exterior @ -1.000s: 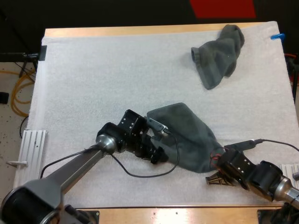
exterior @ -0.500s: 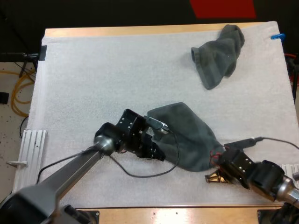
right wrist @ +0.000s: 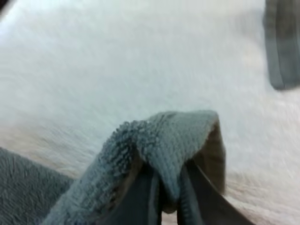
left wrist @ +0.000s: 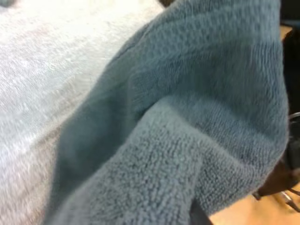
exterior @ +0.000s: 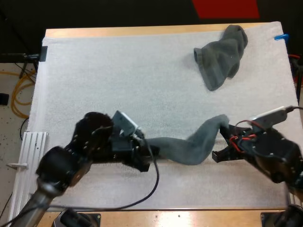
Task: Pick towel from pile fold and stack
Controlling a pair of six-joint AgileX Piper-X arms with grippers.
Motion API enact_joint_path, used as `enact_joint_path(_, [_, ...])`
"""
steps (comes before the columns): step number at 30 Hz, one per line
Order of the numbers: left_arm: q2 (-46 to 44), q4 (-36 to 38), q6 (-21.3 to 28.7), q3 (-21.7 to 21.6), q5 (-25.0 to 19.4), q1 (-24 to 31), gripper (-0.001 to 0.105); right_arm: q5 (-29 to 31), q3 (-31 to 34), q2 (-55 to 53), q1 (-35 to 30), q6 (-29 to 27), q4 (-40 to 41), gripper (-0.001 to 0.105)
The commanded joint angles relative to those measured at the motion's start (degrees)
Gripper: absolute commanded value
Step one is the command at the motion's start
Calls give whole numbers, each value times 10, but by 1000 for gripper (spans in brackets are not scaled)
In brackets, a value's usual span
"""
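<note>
A dark grey-green towel hangs as a sagging band between my two grippers, over the front half of the white mat. My left gripper is shut on the towel's left end; up close the towel drapes over that gripper in thick folds. My right gripper is shut on the towel's right end. In the right wrist view its two fingers pinch a folded corner of the towel from both sides, above the mat.
A second, crumpled towel lies at the mat's back right, and its edge shows beyond the held corner. The wooden table edge runs along the far side. A white rack stands off the mat's left.
My left gripper shut on the towel's edge. Both arms rose and drew apart, pulling the flat-lying towel up into a sagging band. The back towel stayed put.
</note>
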Motion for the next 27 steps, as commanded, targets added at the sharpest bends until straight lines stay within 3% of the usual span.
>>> enact_joint_path(1, [-7,17,-15,-4,6,1,0,-14,-12,-2,0,-8,15,0])
enact_joint_path(6, [-33,74,-32,-5,34,-2,0,-83,-49,-2,1,28,110,0])
enact_joint_path(12, [-36,117,-33,-5,38,-2,0,-120,-90,-2,1,60,228,0])
enact_joint_path(18, [-31,118,-33,-5,35,-2,0,-151,-108,0,1,63,258,0])
enact_joint_path(23, [6,109,-30,-5,-33,3,0,-145,-108,64,0,83,251,0])
enact_joint_path(27, [84,50,12,-5,-41,33,0,-68,-107,159,-8,50,221,0])
